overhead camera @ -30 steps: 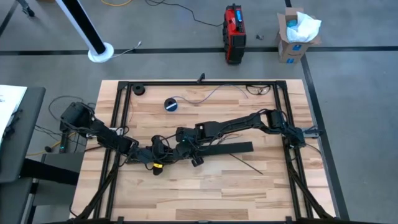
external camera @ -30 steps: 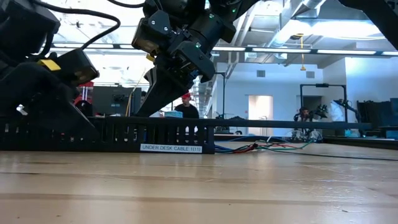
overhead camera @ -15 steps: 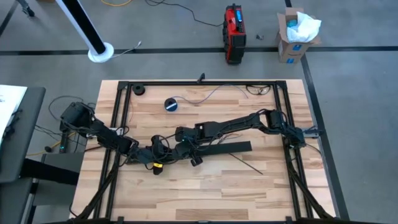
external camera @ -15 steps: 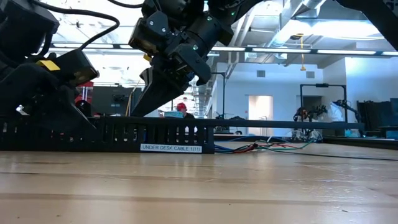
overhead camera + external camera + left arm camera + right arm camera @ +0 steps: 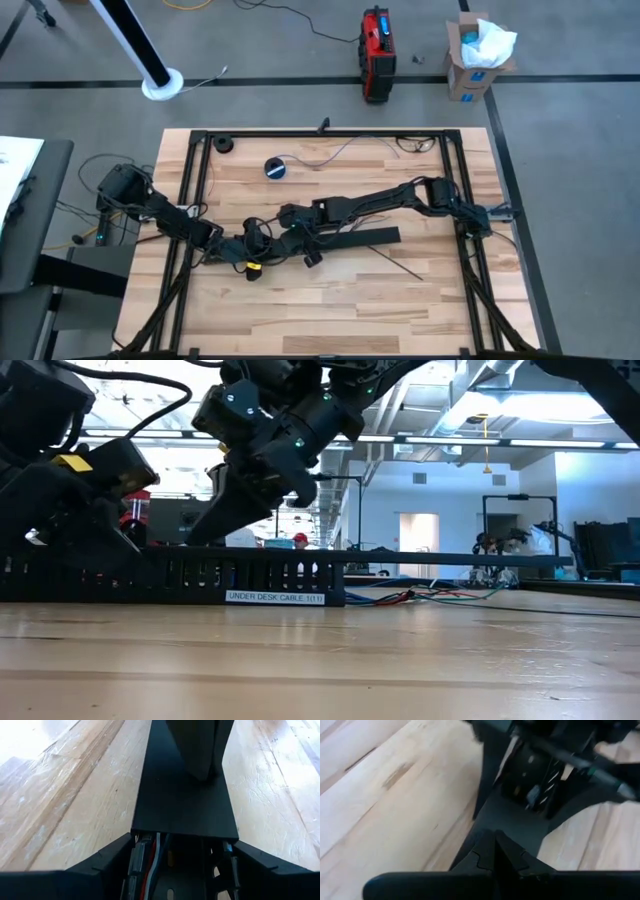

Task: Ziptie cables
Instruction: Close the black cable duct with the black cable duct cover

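**High view: both grippers at one end of the tray, cables inside**

Lying across the middle of the counter, long axis left to right and slightly tilted: one black slotted tray.

Cables: tucked in the tray's open left end, running along its length. Red, white and grey strands visible, at least three; exact count not readable. In the low view, more coloured strands trailing onto the wood past the tray's other end.

Left gripper: at that open end, fingers spread wide astride the tray, cable ends directly ahead between them. Whether pressing on the tray walls, cannot tell. Nearer of the two to the cables.

Right gripper: fingers closed to a single wedge, nothing visible between them, tip down on the tray's top just beyond the left gripper.

Probably turns on reaching straight along the tray's axis, into the opening.

Also counted: one blue-and-black tape roll, well apart towards the far edge.
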Controlling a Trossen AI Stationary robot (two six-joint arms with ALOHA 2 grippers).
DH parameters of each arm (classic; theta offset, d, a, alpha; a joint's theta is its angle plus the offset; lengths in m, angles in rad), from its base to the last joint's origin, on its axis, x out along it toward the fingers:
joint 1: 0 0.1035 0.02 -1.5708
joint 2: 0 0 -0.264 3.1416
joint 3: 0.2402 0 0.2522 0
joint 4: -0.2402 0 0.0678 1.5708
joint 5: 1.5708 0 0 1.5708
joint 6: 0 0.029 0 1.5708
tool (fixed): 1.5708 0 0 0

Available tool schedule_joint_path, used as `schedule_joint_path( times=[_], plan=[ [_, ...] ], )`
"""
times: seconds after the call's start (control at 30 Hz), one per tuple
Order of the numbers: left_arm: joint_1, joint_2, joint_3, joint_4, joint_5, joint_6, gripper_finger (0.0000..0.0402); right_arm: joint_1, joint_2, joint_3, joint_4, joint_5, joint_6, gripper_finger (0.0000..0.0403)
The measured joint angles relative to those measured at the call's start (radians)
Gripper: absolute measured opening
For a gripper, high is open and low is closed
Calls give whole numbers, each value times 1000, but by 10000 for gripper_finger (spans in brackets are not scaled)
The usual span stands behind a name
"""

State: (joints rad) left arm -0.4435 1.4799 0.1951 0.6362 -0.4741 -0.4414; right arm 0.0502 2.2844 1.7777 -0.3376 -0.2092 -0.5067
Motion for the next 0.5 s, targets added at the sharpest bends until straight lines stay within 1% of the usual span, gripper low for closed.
schedule_joint_path(
  times=[0.2, 0.27, 0.33, 0.37, 0.47, 0.5],
  plan=[
    [26, 0, 0, 4, 13, 4, 244, 4, 2, 4, 98, -16, 0, 0],
    [32, 0, 0, 6, 19, 3, 244, 10, 1, 30, 69, 40, -2, 0],
    [37, 0, 0, 6, 22, 3, 244, 19, -8, 82, -9, 86, -3, 0],
    [40, 0, 0, 6, 25, 4, 244, 22, -13, 123, -65, 92, -2, 0],
    [53, 0, 0, 8, 43, 8, 244, 22, -31, 238, -309, 119, 6, 0],
    [57, 0, 0, 9, 52, 12, 244, 23, -34, 254, -380, 144, 5, 0]
  ],
)
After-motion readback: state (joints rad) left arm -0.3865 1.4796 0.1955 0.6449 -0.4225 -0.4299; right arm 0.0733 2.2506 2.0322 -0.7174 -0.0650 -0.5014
